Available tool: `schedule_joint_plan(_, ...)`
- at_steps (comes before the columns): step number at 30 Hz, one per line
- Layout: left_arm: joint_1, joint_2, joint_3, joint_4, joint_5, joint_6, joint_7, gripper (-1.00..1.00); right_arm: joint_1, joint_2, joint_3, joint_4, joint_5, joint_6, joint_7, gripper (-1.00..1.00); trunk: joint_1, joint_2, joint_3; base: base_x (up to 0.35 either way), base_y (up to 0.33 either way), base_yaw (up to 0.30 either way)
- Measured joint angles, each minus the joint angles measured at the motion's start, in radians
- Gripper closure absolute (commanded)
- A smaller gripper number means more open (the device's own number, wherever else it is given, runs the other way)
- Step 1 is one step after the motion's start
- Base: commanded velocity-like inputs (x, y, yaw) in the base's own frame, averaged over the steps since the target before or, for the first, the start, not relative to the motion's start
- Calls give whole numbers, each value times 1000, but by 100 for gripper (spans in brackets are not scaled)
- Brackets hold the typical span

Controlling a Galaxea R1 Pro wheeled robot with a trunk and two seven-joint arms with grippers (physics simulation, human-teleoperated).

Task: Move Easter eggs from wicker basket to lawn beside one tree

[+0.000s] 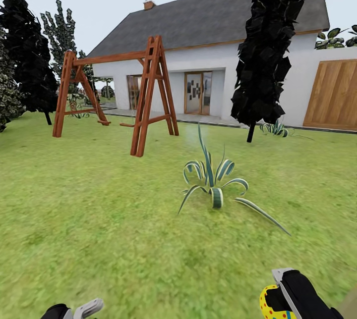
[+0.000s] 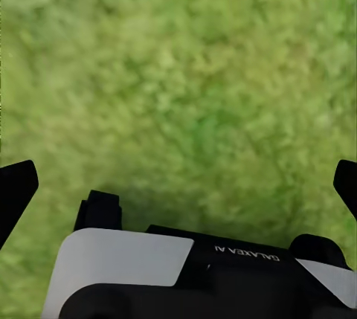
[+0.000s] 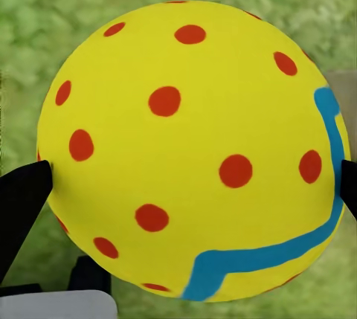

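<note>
The head view looks out from high up, straight across the lawn (image 1: 99, 220) toward the swing frame (image 1: 116, 93) and the white house (image 1: 208, 61) far back. At the bottom right of the frame, the right gripper (image 1: 280, 299) peeks in with an Easter egg (image 1: 270, 304).

The left wrist view faces down at grass (image 2: 178, 73) from close by, with the finger tips (image 2: 16, 185) at the lower sides.

The right wrist view sits very near the same egg (image 3: 186, 148). Green grass (image 3: 44, 7) shows behind it, as in the other two views.
</note>
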State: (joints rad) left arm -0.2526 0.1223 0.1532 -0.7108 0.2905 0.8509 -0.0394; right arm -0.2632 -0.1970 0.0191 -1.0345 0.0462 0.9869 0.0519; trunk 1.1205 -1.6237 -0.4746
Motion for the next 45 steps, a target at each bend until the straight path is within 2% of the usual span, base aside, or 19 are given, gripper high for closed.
schedule_joint_plan(2, 0, 0, 1, 0, 0, 0, -1, -100, 0, 0, 0, 0, -1, 0, -1, 100, 0, 0, 0, 0, 0, 0)
schedule_joint_plan(18, 0, -1, 2, 0, 1, 0, 0, -100, 0, 3, 0, 3, 0, -3, 0, 100, 61, -112, -50, 0, 0, 0)
schedule_joint_plan(22, 0, 0, 1, 0, 2, 0, 0, -100, 0, 3, 0, 3, 0, -3, 0, 100, 61, -112, -50, 50, 0, 0)
schedule_joint_plan(40, 0, -2, 2, 15, 2, -1, -1, -100, 0, 2, 0, 2, 2, 0, 0, 100, 61, -112, -50, 330, 21, 0)
schedule_joint_plan(45, 0, -3, 0, 15, 1, -1, -1, -100, 0, 2, 0, 2, 2, 0, 0, 100, 65, -119, -53, 106, 0, 0)
